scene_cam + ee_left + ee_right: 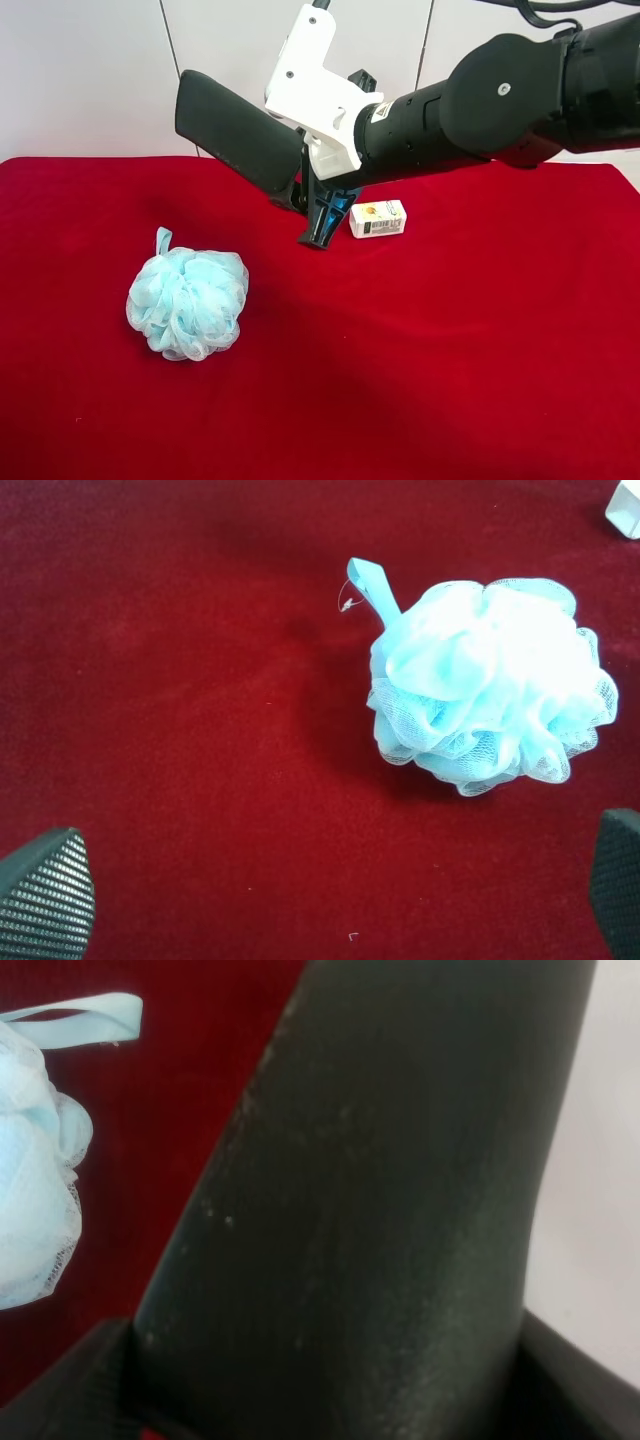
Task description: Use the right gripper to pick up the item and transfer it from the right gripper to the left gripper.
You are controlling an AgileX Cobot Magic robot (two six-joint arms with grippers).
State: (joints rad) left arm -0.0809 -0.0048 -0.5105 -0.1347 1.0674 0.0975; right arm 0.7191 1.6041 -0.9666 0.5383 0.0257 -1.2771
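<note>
on the red cloth (480, 380), nearest the high camera, sits a pale blue bath pouf (188, 303). left gripper (330, 900) spread wide, empty, facing it. farther back, right gripper (312, 205), opening unclear, hovers beside a small box (378, 218); pouf lies forward, toward view's left.

A white wall (90, 80) rises behind the worktop's far edge. Thin vertical seams (166, 40) divide it into what may be panels. A deep red, velvety cloth (450, 380) covers the worktop out to every edge in view. The light is even and soft.
</note>
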